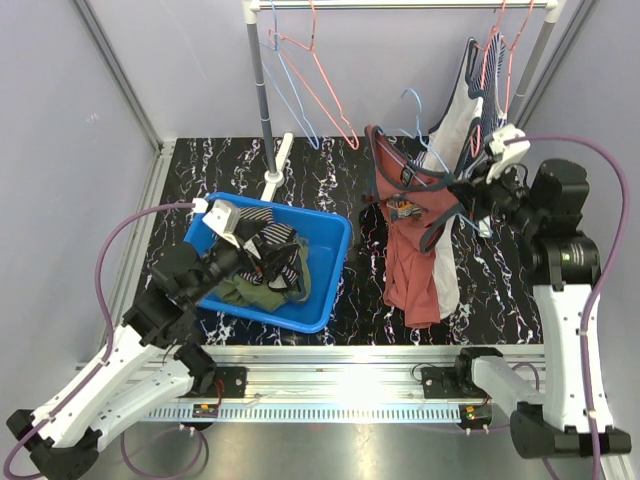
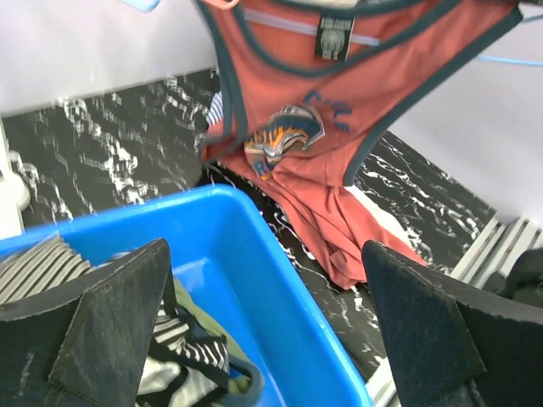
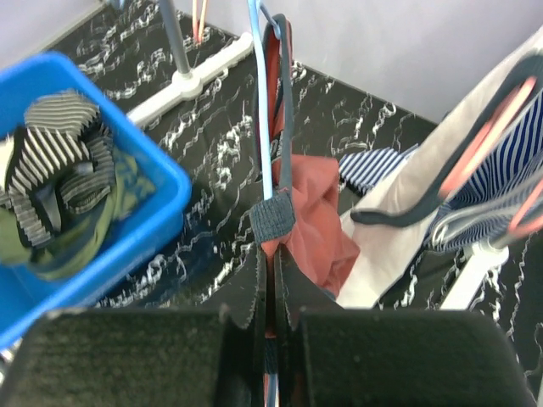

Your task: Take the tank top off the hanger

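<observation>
The red tank top with dark grey trim hangs on a light blue hanger right of the bin, its hem bunched on the table. My right gripper is shut on its right shoulder strap. In the right wrist view, the right gripper pinches red cloth and grey trim of the tank top, and the hanger's blue wire runs through the same pinch. My left gripper is open over the blue bin. In the left wrist view, the left gripper holds nothing and the tank top hangs ahead.
The blue bin holds striped and green clothes. A garment rack pole stands at the back with empty red and blue hangers. White and striped garments hang at the right end of the rail, close to the right arm.
</observation>
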